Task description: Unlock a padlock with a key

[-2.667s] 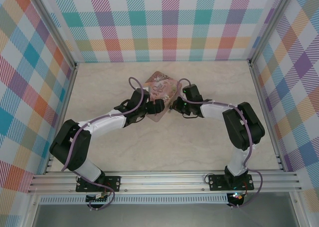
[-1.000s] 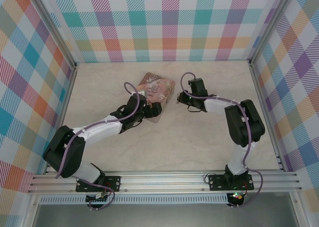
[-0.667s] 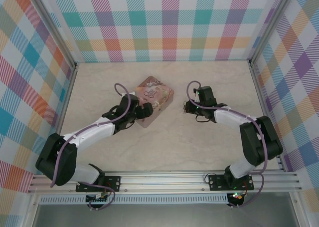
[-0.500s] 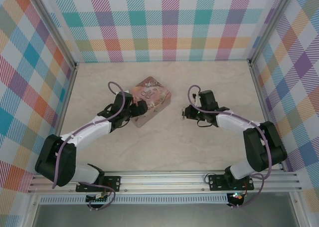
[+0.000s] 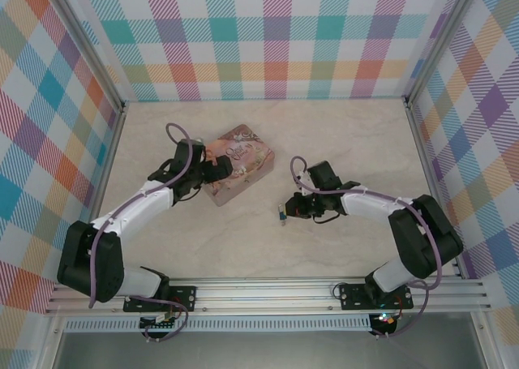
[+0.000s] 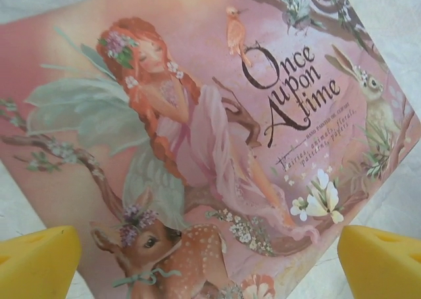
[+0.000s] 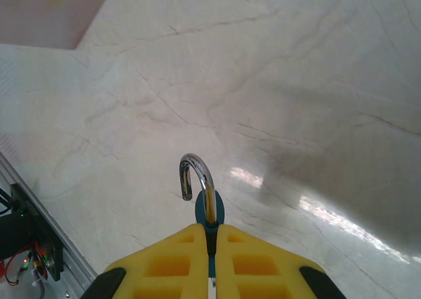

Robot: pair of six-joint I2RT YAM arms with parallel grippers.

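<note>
Two arms reach out over the pale marbled counter (image 5: pixel 340 142), one to either side of the middle of the top view. The right end effector (image 5: pixel 290 210) sits a little below and right of centre in that view, with the padlock (image 5: pixel 281 216) showing as a small blue speck at its tip. From the right wrist the same end effector (image 7: pixel 210 246) is clenched on the padlock (image 7: pixel 210 212). The two yellow fingers (image 7: pixel 171 259) are pressed together at the bottom of the frame, and the blue body is pinched in the seam between them. The shiny curved hook of the padlock rises out above the fingertips, and its shorter end looks free of the body. Whether the padlock touches the counter (image 7: pixel 296 82) cannot be told. A corner of the pink tin (image 7: pixel 46 10) shows in the upper left of that frame.

The left end effector (image 5: pixel 212 173) is at the left edge of the tin (image 5: pixel 243 162), which lies slanted on the counter just above centre of the top view, well apart from the padlock. From the left wrist the tin (image 6: pixel 210 115) spreads across the frame, its lid showing a red-haired fairy, a fawn, a rabbit and the words "Once upon a time". The left end effector (image 6: pixel 210 266) is released, its yellow fingertips (image 6: pixel 36 259) spread to the two lower corners and grasping nothing.
</note>
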